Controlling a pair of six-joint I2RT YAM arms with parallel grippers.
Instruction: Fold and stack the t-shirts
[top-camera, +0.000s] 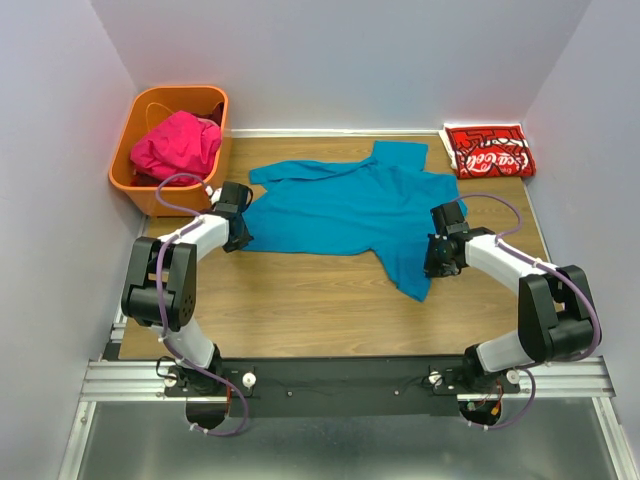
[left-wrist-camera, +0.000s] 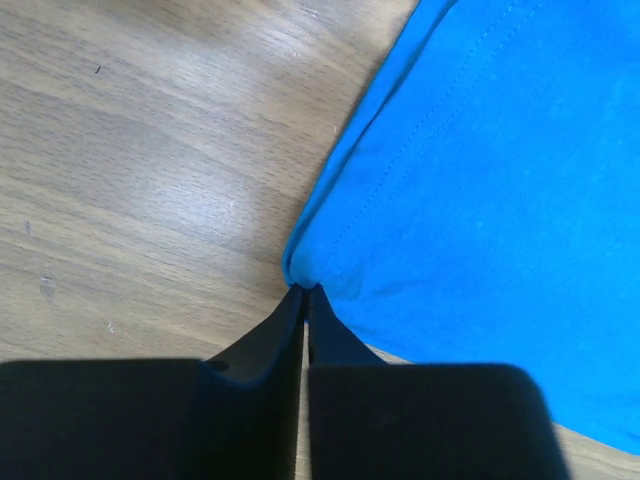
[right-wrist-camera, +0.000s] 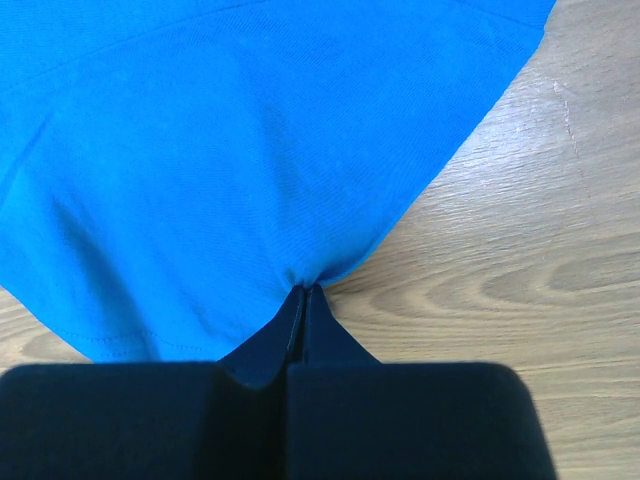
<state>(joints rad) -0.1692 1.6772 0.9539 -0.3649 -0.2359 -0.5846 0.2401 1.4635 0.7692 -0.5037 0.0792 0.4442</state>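
The teal-blue t-shirt (top-camera: 350, 205) lies spread and rumpled across the middle of the wooden table. My left gripper (top-camera: 240, 232) is shut on its left corner, where the hem bunches at the fingertips in the left wrist view (left-wrist-camera: 305, 290). My right gripper (top-camera: 436, 262) is shut on the shirt's right edge, pinching the cloth (right-wrist-camera: 250, 180) at the tips in the right wrist view (right-wrist-camera: 305, 290). The red t-shirt with white script (top-camera: 489, 151) lies folded at the back right. The magenta-pink t-shirt (top-camera: 177, 143) is heaped in the basket.
An orange plastic basket (top-camera: 140, 180) stands at the back left corner beside the left arm. Walls close in the table on the left, back and right. Bare wood (top-camera: 300, 300) lies between the shirt and the arm bases.
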